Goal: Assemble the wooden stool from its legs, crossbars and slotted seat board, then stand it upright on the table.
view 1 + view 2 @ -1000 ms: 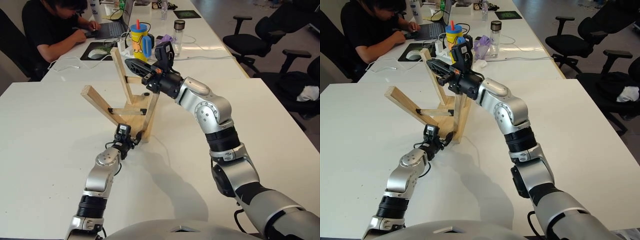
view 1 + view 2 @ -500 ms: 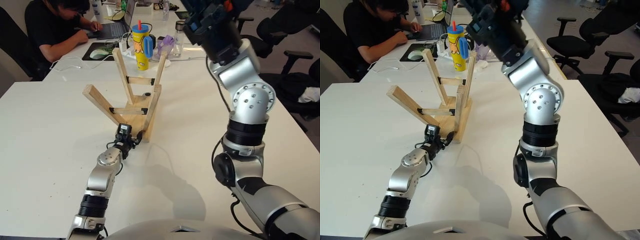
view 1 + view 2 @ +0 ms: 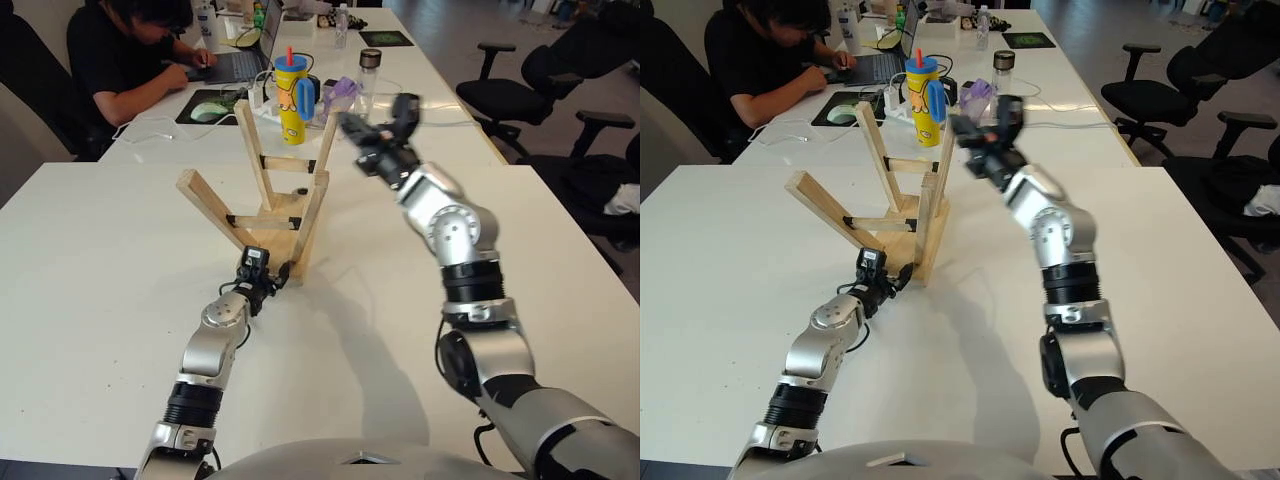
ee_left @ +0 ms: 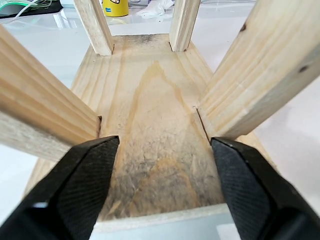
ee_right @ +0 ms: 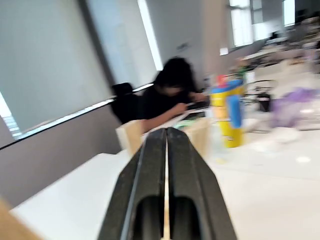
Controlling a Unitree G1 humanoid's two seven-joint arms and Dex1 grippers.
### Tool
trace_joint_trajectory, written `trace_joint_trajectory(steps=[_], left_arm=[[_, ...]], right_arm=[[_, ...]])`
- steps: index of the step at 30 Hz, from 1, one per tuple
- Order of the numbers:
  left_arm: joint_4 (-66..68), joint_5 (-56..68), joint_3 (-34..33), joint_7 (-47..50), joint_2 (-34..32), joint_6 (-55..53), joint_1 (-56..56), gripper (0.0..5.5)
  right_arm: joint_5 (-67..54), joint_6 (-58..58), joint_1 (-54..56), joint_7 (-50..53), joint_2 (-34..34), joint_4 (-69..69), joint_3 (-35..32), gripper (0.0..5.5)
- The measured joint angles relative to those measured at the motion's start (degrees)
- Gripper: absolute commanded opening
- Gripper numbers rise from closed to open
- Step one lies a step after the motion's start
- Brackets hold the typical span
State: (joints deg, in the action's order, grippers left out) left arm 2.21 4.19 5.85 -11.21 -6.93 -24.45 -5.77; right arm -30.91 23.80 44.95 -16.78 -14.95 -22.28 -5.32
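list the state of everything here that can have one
wooden stool, assembled, tipped over, not upright
left gripper, open, fingers spread at the seat board edge
right gripper, shut, empty, in the air beside the stool's legs
yellow cup, upright, lid and straw on
bottle, upright, cap on
laptop, open

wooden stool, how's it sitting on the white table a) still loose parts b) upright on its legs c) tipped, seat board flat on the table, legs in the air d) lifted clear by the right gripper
c: the pale wooden stool rests with its seat board flat on the white table, legs pointing up.
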Motion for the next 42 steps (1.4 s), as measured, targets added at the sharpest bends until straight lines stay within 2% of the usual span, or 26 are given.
trace_joint_trajectory(steps=[3,5,7,9,13,16,19,26,30,34,37,39,42], left_arm=[[-0.1,0.1,-0.5,0.1,-0.2,0.2,-0.2,3.44],[-0.1,0.1,-0.4,-0.1,-0.2,0.2,-0.6,3.44],[-0.2,0.1,-0.3,-0.4,-0.3,0.1,-0.9,3.44],[-0.3,0.2,-0.4,-0.6,-0.8,0.0,-1.1,3.44],[-0.1,0.3,-0.3,-1.7,-1.4,-0.7,-1.5,3.44],[-0.1,0.2,-0.1,-2.1,-1.5,-1.4,-1.9,3.44],[-1.6,0.1,0.5,-2.2,-2.0,-3.3,-2.0,3.44],[-19.8,-2.7,7.6,-4.8,-7.6,-12.9,4.4,3.44],[-28.0,-4.9,8.0,-5.0,-10.4,-11.8,4.9,3.44],[-28.8,-5.0,7.3,-4.7,-10.6,-11.4,7.3,3.44],[-29.2,-6.1,6.5,-3.6,-11.3,-10.8,10.8,3.44],[-30.4,-6.6,6.4,-3.2,-11.9,-10.4,14.7,3.19],[-33.1,-5.2,4.1,-2.5,-10.9,-9.5,20.9,2.70]], right_arm=[[12.9,-2.1,-1.3,-3.4,-6.1,-7.5,10.0,0.01],[19.4,-2.4,-5.2,-9.8,-7.7,-9.9,18.6,0.01],[19.9,-0.4,-11.5,-19.9,-8.0,-6.3,24.9,0.01],[15.2,4.3,-15.9,-28.4,-7.3,1.1,27.3,0.01],[5.1,11.8,-15.1,-34.1,-2.9,14.0,24.7,0.01],[1.9,12.2,-12.8,-30.2,2.4,14.8,19.2,0.01],[1.2,11.4,-11.8,-28.7,4.5,12.8,16.7,0.01],[5.7,7.8,-13.6,-26.7,3.9,11.5,15.6,0.01],[6.4,7.1,-14.8,-26.3,2.9,11.9,15.0,0.01],[6.9,7.7,-16.0,-26.4,2.6,14.0,14.9,0.01],[4.7,12.2,-20.6,-26.8,0.7,20.9,14.8,0.01],[2.5,15.8,-27.1,-27.0,-0.2,27.7,15.5,0.00],[2.3,18.2,-39.2,-21.9,0.3,35.3,16.0,0.00]])
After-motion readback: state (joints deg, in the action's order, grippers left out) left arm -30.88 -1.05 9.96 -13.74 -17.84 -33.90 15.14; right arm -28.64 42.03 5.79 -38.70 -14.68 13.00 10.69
